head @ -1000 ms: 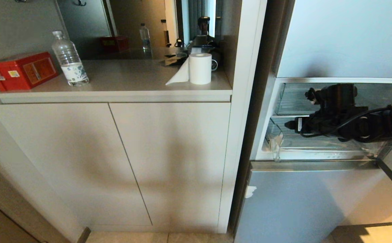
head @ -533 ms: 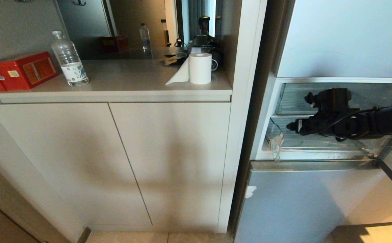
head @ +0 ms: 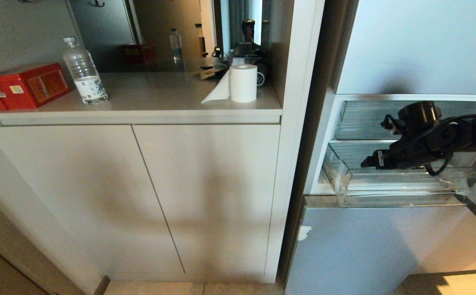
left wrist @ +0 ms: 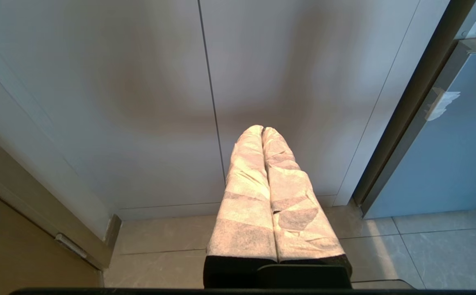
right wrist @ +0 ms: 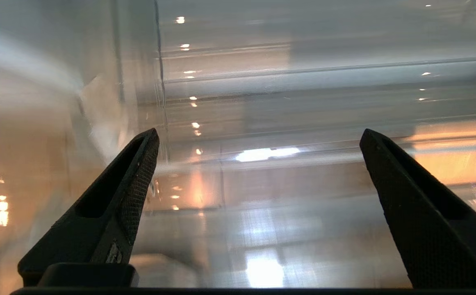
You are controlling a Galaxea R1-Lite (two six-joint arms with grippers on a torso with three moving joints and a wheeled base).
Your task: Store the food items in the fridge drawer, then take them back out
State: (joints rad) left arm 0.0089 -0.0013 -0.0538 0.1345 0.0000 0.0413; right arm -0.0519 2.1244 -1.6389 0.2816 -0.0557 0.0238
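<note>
A pale counter (head: pixel 147 96) is sitting over two plain cupboard doors (head: pixel 139 196), with a mirror behind it throwing back the room, and pale floor tiles (left wrist: pixel 426 237) are running along the foot of the cupboard. On the counter a red box (head: pixel 24 86) is standing at the far left, a clear water bottle (head: pixel 84 71) is standing upright just beside it, and a white paper roll (head: pixel 242 83) is standing well apart near the counter's right end, with a loose sheet trailing off it. To the right of a white upright panel the blue-grey fridge (head: pixel 418 49) is standing with its middle section open, and its flat lower door (head: pixel 369 250) is sitting shut beneath. The fridge drawer (head: pixel 397 186) is sticking out past the lower door, its clear front lip facing the camera; a second clear drawer (head: pixel 360 121) is sitting just above it. The right gripper (head: pixel 375 160) is reaching in from the right over the pulled-out drawer, and in the right wrist view its two black fingers (right wrist: pixel 119 196) are standing wide apart with nothing between them, only clear ribbed plastic ahead. No red fruit is showing in any view, and the visible part of the drawer is holding nothing. The left gripper (left wrist: pixel 261 130) is hanging low before the cupboard doors, its cloth-wrapped fingers (left wrist: pixel 246 192) pressed together on nothing.
</note>
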